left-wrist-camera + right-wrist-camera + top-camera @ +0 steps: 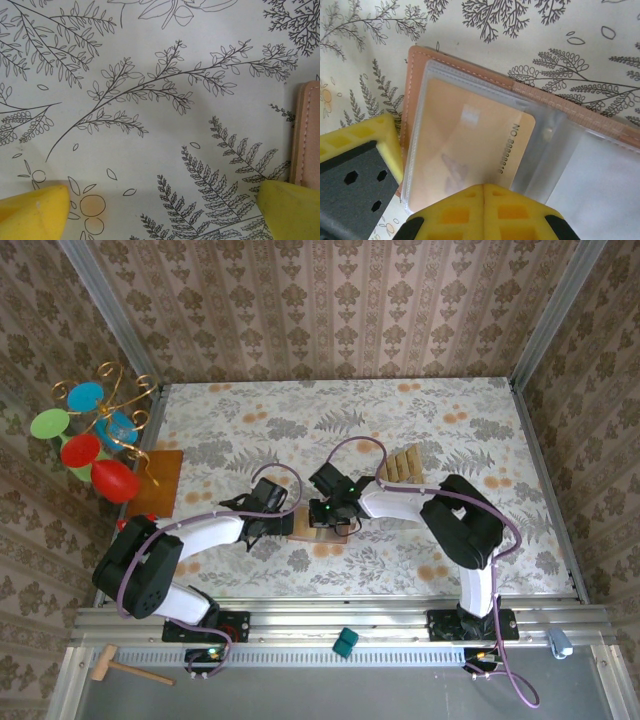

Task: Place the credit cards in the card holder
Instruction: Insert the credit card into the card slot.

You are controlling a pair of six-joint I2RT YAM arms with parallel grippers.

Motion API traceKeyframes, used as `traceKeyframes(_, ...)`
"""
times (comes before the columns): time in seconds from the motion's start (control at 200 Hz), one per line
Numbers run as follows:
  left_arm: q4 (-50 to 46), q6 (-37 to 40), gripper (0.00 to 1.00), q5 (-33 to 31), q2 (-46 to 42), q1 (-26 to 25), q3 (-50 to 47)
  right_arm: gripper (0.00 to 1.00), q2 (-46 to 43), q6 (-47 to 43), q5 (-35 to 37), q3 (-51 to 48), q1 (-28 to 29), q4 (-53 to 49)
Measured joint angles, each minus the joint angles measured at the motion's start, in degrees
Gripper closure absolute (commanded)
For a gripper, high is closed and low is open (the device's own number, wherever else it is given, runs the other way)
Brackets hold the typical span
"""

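A fern-and-flower printed surface (480, 440) is lying between damask-papered walls. The card holder (413, 85) is lying open at its centre, between the two hands. A tan credit card (470, 135) is sitting inside the holder's clear sleeve. The right hand (483, 192) is clenched, its tips meeting at that card's near edge. The left hand (162, 215) is spread wide, grasping nothing, just beside the holder. More cards (402, 464) are resting farther back.
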Motion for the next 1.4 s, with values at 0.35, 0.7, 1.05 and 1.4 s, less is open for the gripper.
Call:
traceKeyframes(0.35, 1.09, -0.72, 0.02, -0.2, -0.94, 0.0, -1.07, 0.97, -6.78, 0.17, 1.53, -9.14, 0.02, 0.15)
traceKeyframes(0.7, 2.32, -1.22, 0.02, -0.02, -2.93, -0.35, -2.78, 0.98, -7.32, -1.22, 2.56, -11.26, -0.35, 1.6)
traceKeyframes(1.05, 2.16, -3.08, 0.01, 0.87, -6.34, -1.18, -5.07, 0.98, -8.7, -2.93, 2.99, -12.63, -3.41, 1.09)
traceKeyframes(1.4, 2.47, -3.28, 0.02, 0.68, -5.46, -1.18, -4.98, 0.98, -8.92, -3.08, 3.1, -10.05, -3.08, -2.54)
